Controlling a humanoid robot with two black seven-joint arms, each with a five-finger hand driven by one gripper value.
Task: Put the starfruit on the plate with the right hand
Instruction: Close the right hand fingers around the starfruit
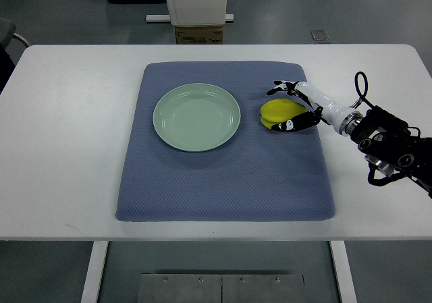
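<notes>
1. A white and black robotic right hand (291,105) is seen reaching in from the right edge over a white rectangular table (61,148), on which a blue-grey textured fabric mat (223,188) is spread, probably to cushion the items and stop them from sliding.

2. A yellow rounded starfruit (275,111) is shown lying on the mat, just to the right of a pale green round ceramic plate (196,117), which is set near the mat's centre and holds nothing yet.

3. The fruit is bracketed by the hand: dark fingers (287,87) are arched over its far side, while a dark thumb-like digit is laid along its near edge, so the fruit sits inside the hand's span.

4. The hand is judged to be narrowing around the fruit, partly curled; whether a firm hold is already made cannot be told from this view, since the fruit appears to rest on the mat.

5. The fruit is seen close beside the plate's right rim but apart from it, so only a short carry leftward is thought to be required.

6. The left arm is not shown.
</notes>
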